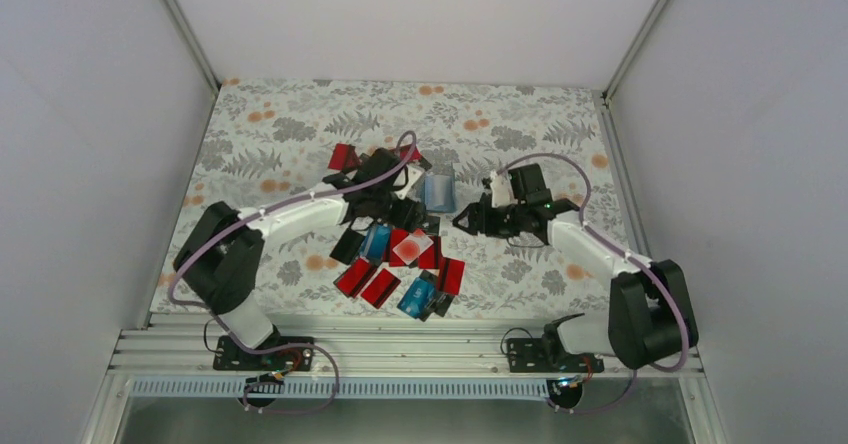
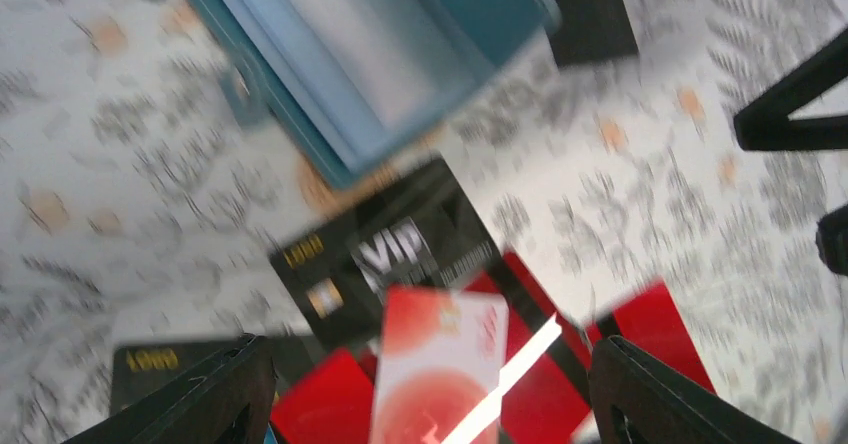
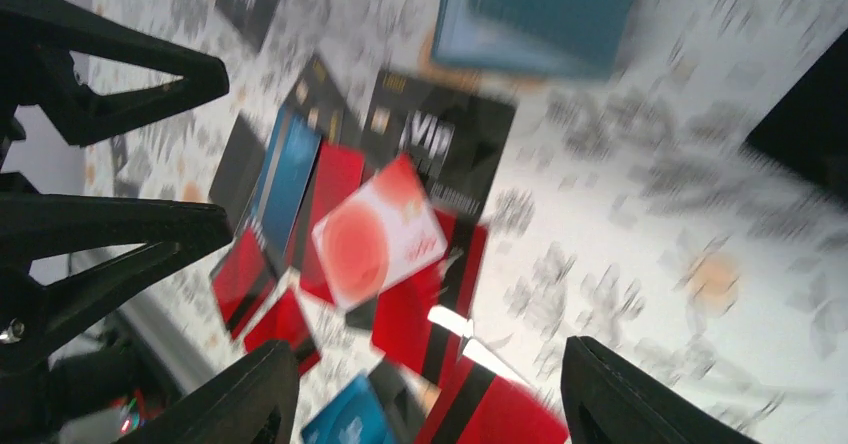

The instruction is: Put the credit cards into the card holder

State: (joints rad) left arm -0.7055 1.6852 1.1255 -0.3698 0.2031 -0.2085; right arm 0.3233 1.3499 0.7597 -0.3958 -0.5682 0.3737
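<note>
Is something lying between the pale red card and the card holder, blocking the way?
Nothing upright does. Only the black VIP card lies flat between the pale red card and the card holder. The left gripper hangs open above the pale red card.

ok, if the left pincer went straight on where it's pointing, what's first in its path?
Probably the pale red card, seen in the gap of the open left pincer, lying on the red cards. The black VIP card and the card holder sit further on. Blur makes depth uncertain.
</note>
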